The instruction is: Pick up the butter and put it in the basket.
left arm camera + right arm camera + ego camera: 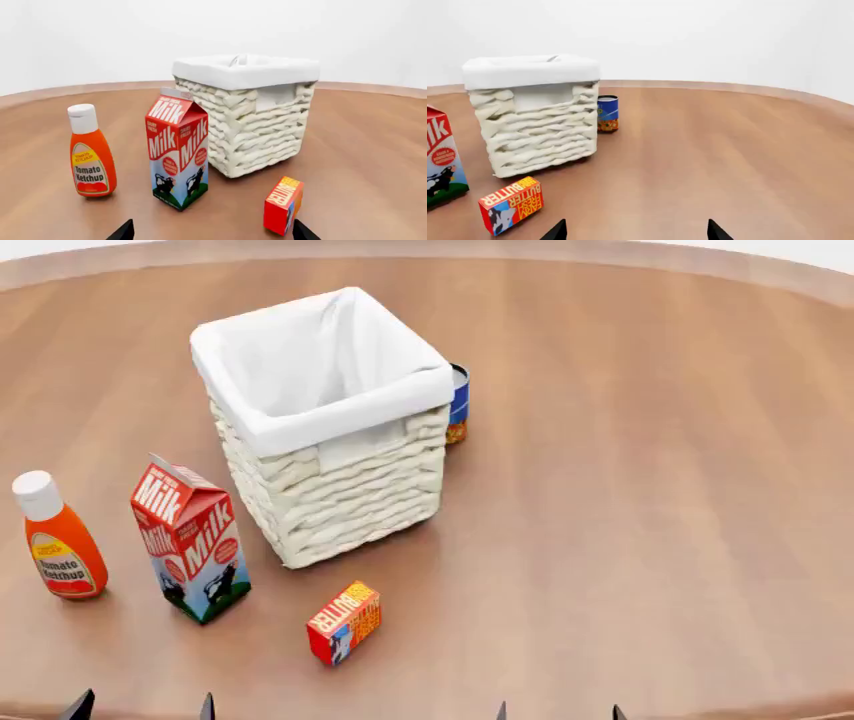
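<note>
so far nothing is done: the butter sits untouched on the table at lower centre of the head view, just in front of the basket. both grippers, left and right, wait with fingers apart; grasp, lift and drop all remain.

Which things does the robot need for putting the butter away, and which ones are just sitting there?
Needed for the job:
butter, a small red-and-orange carton standing on the table
basket, the big white woven one

Just sitting there:
milk carton
ketchup bottle
blue can, tucked behind the basket

Both hands are open and hold nothing.
</note>
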Controlling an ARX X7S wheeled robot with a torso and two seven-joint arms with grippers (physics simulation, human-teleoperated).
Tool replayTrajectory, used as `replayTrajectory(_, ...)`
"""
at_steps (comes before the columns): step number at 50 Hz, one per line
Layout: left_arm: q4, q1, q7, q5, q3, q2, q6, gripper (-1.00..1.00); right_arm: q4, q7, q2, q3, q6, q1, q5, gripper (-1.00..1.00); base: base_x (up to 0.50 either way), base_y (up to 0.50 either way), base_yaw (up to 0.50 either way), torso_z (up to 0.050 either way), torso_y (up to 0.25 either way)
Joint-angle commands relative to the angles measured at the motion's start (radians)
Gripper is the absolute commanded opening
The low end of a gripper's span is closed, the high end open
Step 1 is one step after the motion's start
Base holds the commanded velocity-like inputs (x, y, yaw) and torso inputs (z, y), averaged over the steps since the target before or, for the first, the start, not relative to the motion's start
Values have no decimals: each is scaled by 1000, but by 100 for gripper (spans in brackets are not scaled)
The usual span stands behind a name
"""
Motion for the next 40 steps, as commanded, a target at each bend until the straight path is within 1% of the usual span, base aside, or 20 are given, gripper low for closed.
replayTrajectory(1, -35, -14, -19, -15, 14, -17, 20, 100, 4, 26, 18, -20, -1, 1, 2, 100, 0, 0, 0, 0, 0)
replayTrajectory(7, -37, -10, -37, -36, 40, -38, 15, 100, -33, 53, 38, -22, 17, -14, 42, 100, 0, 0, 0, 0, 0)
replayTrajectory(9, -36, -11, -57, -5, 58, -47, -19, 100, -36, 66, 41, -26, 21, -14, 42, 100, 0, 0, 0, 0, 0)
replayTrajectory(12, -21, -4, -69, -11, 58, -53, 15, 100, -40, 77, 48, -31, 19, -16, 46, 100, 0, 0, 0, 0, 0)
replayTrajectory(13, -3, 3, -83, 18, 69, -60, 17, 100, -52, 82, 49, -31, 30, -17, 50, 100, 0, 0, 0, 0, 0)
replayTrajectory(17, 86, 15, -101, 39, 78, -73, -29, 100, -143, 108, 61, -28, 95, -19, 51, 100, 0, 0, 0, 0, 0)
replayTrajectory(19, 71, 22, -107, 44, 86, -76, 14, 100, -206, 119, 66, -27, 128, -23, 51, 100, 0, 0, 0, 0, 0)
replayTrajectory(21, 129, 34, -109, 54, 95, -81, -5, 100, -268, 133, 76, -36, 147, -28, 30, 100, 0, 0, 0, 0, 0)
replayTrajectory(22, 250, 59, -108, 68, 101, -85, -55, 100, -401, 147, 80, -38, 219, -32, 13, 100, 0, 0, 0, 0, 0)
replayTrajectory(26, 384, 77, -104, 63, 103, -92, -122, 100, -526, 155, 89, -42, 283, -28, 14, 100, 0, 0, 0, 0, 0)
replayTrajectory(27, 534, 105, -83, 68, 97, -92, -272, 100, -676, 166, 95, -16, 433, 11, 24, 100, 0, 0, 0, 0, 0)
replayTrajectory(28, 684, 96, -79, 76, 107, -95, -377, 100, -826, 172, 93, -19, 531, 24, 23, 100, 0, 0, 0, 0, 0)
replayTrajectory(29, 834, 94, -79, 75, 107, -96, -385, 100, -930, 173, 94, -21, 535, 24, 24, 100, 0, 0, 0, 0, 0)
replayTrajectory(30, 867, 95, -81, 74, 107, -98, -384, 100, -931, 175, 96, -22, 536, 25, 25, 100, 0, 0, 0, 0, 0)
replayTrajectory(40, 894, 96, -94, 66, 120, -112, -403, 100, -944, 195, 108, -14, 537, 24, 43, 100, 0, 0, 0, 0, 0)
